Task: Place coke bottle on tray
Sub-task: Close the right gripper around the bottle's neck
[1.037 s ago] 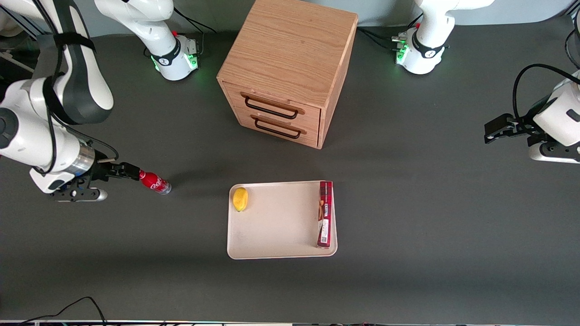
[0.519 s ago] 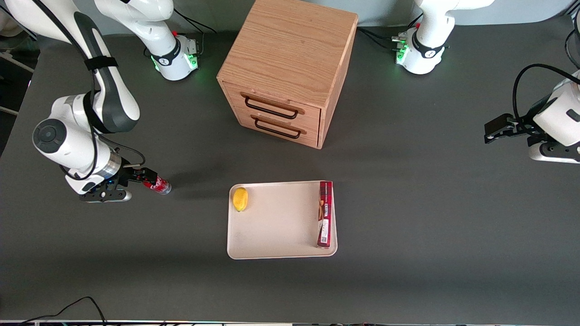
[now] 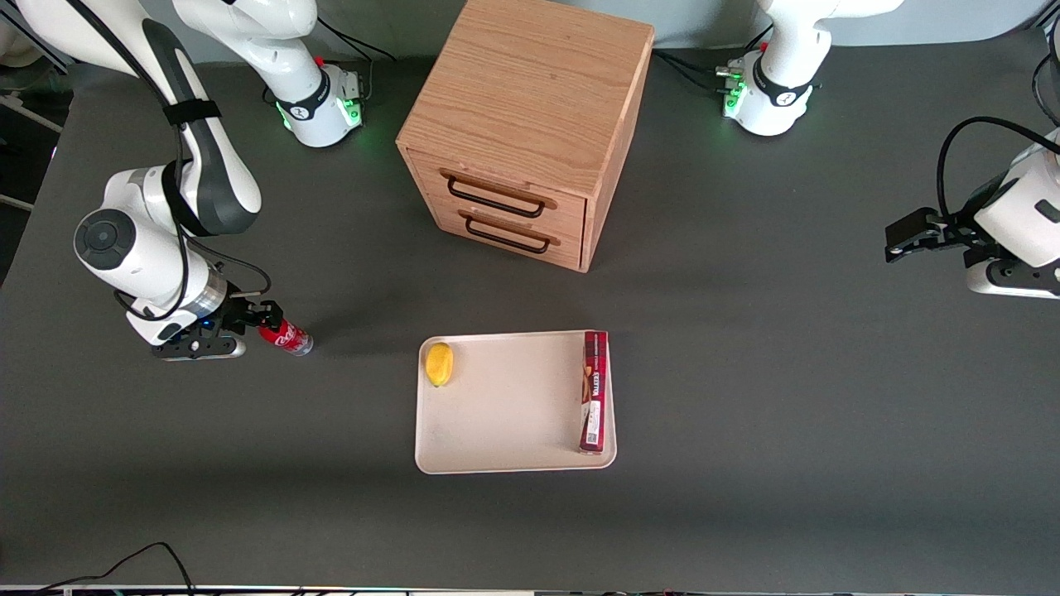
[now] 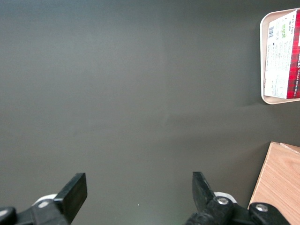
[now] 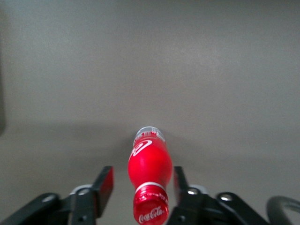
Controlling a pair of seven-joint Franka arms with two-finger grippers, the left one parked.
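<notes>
The coke bottle [image 3: 286, 337] stands upright on the dark table, toward the working arm's end, well apart from the tray [image 3: 505, 414]. In the right wrist view the coke bottle [image 5: 149, 173] points its red cap at the camera, its clear base away. My right gripper [image 3: 267, 318] is at the bottle's cap end. It is open, and its fingers [image 5: 106, 183] stand on either side of the bottle's neck with a gap on each side. The gripper [image 5: 143, 185] does not touch the bottle. The cream tray lies flat, nearer the front camera than the cabinet.
On the tray lie a yellow lemon [image 3: 439, 363] and a long red box [image 3: 594, 391]. A wooden drawer cabinet [image 3: 522, 124] stands farther from the front camera, both drawers shut. The tray's corner with the red box [image 4: 283, 56] shows in the left wrist view.
The right arm has moved toward the bottle and the gripper now straddles its cap end. The bottle has not moved.
</notes>
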